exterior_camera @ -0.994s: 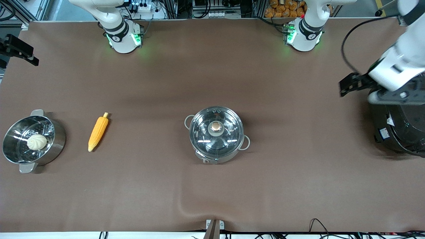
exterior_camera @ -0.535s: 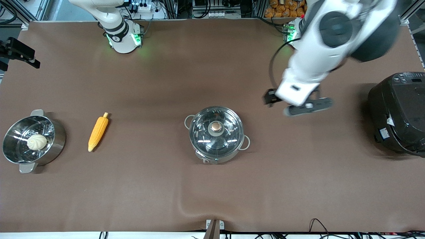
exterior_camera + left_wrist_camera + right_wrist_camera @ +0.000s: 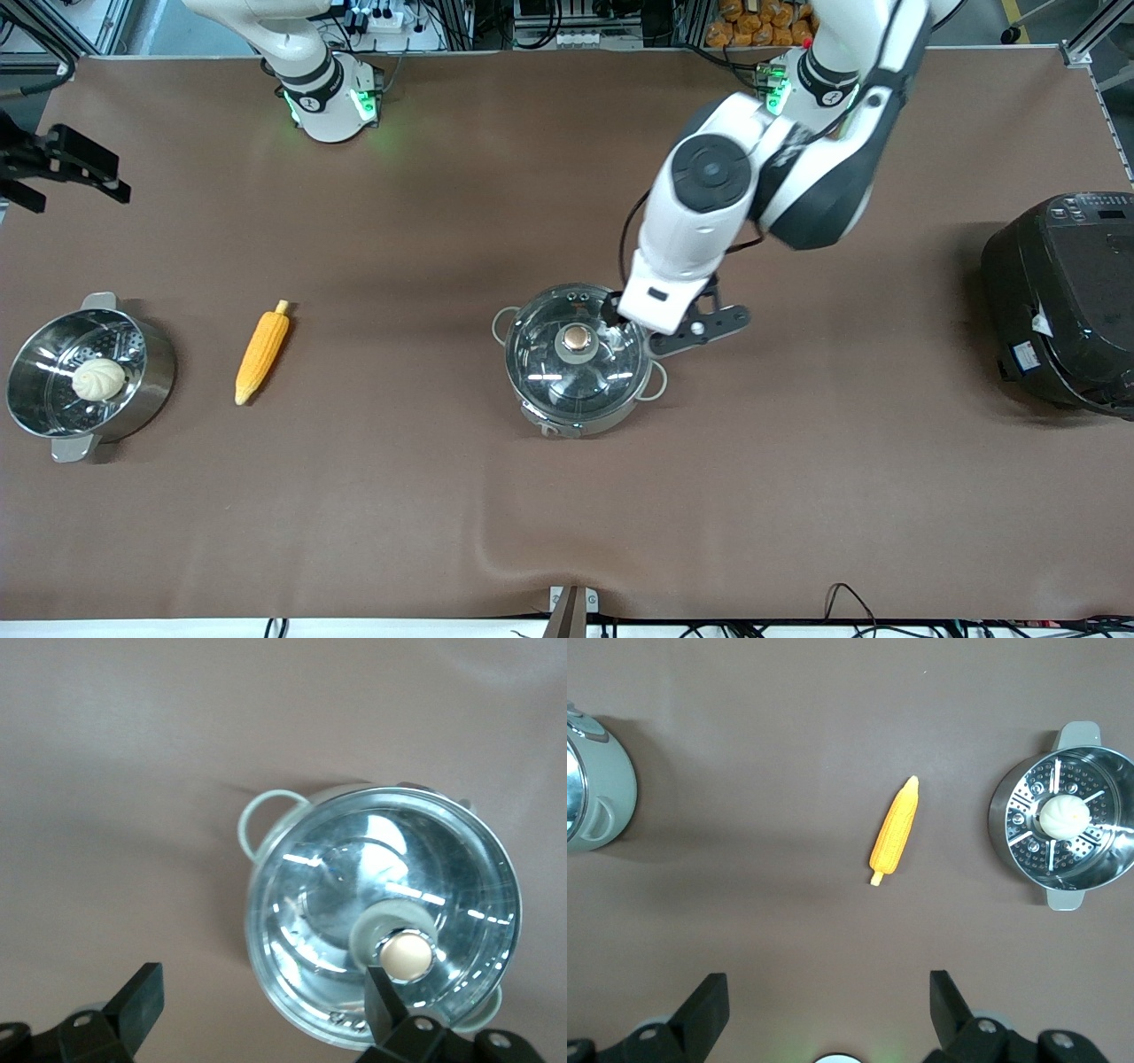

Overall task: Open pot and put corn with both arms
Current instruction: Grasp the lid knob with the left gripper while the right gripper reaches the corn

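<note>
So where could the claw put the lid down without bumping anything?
Bare table lies between the corn and the pot, and between the pot and the black cooker. It is tight between the corn and the bun pot. The left claw hangs over the lid.

Both tools open: left tool (image 3: 257, 1014) low, right tool (image 3: 824, 1005) high.

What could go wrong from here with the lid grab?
1. The left claw hangs open above the pot, off-centre: one finger is near the knob, the other over bare table. Closing there would likely miss or clip the knob.
2. The glass lid is domed and smooth; a glancing touch could shift it.
3. The right claw, open, is high up and away from the corn, not aligned along it.
</note>
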`<act>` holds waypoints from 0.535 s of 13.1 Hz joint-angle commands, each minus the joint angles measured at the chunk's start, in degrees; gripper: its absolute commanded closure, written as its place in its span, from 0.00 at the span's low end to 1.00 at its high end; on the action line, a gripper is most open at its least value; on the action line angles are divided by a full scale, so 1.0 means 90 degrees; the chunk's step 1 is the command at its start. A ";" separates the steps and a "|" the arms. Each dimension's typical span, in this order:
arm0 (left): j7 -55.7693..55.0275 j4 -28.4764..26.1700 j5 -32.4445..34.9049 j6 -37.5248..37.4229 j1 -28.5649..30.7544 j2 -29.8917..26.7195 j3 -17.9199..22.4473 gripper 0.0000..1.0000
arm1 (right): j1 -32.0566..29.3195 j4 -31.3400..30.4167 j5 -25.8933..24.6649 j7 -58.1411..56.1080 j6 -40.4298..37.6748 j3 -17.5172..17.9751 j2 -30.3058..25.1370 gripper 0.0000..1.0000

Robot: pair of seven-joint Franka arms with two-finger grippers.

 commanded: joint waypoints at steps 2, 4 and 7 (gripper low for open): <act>-0.0319 0.0390 -0.0043 0.0146 -0.1026 0.0454 0.0834 0.00 | 0.0037 -0.0051 0.0024 0.0054 0.0225 -0.0002 0.0145 0.00; -0.0368 0.0390 -0.0034 0.0282 -0.1145 0.0697 0.0894 0.00 | 0.0047 -0.0383 0.0024 0.0054 0.0459 -0.0002 0.0126 0.00; -0.0388 0.0409 -0.0034 0.0740 -0.1184 0.0883 0.0894 0.03 | 0.0057 -0.1415 -0.0044 0.0054 0.1530 -0.0011 0.0107 0.00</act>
